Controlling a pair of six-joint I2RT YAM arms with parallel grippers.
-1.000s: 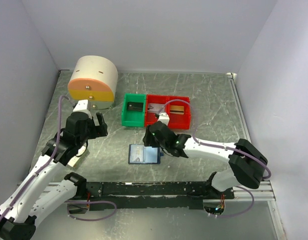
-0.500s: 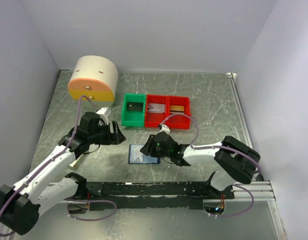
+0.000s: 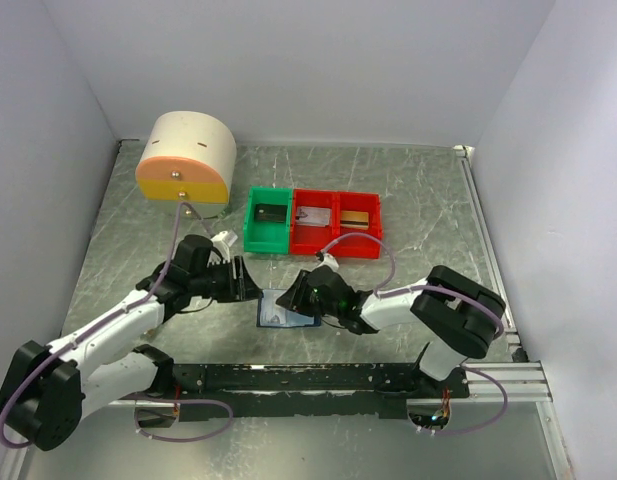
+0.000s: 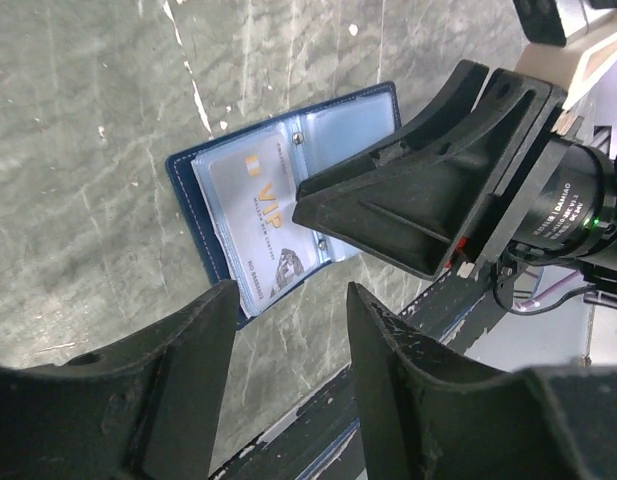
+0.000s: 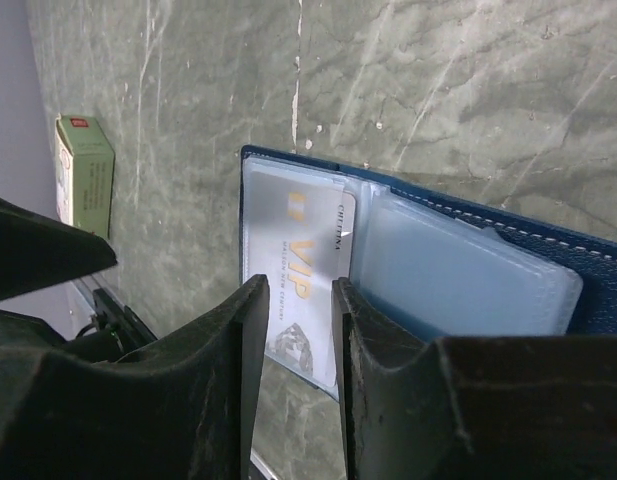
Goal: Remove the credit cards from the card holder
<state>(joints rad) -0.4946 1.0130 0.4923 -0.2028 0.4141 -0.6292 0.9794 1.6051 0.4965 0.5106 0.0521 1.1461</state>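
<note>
One word reads cleanly: "VIP" in gold on the pale credit card [image 4: 263, 215] under the clear sleeve of the unfolded card holder [image 4: 343, 125]. I cannot read the small print beside it. The holder lies flat on the counter [image 4: 88, 120] under my right claw [image 5: 296, 300], whose jaws stand narrowly apart and empty, hiding part of the right page. My left claw [image 4: 288, 330], jaws spread and empty, hangs just left of the holder. Beyond both claws sit a green bin [image 3: 268, 222] and red bins [image 3: 338, 222].
</note>
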